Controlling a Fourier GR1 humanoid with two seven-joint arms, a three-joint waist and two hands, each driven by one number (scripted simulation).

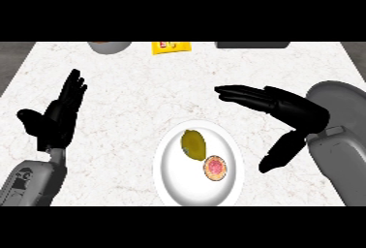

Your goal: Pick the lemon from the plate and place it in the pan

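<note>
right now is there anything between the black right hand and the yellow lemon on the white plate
In the head view, nothing stands between them: only bare marbled counter and the white plate's rim separate the open black right hand from the yellow lemon.

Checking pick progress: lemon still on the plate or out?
On the plate. The lemon lies on the white plate beside a halved fruit; the right hand is open, apart from it.

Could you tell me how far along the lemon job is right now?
Nothing is done yet: the lemon lies on the white plate beside a halved fruit. The right hand is open beside the plate; the left hand rests open. Grasping and placing remain; the pan shows partly behind the right arm.
</note>
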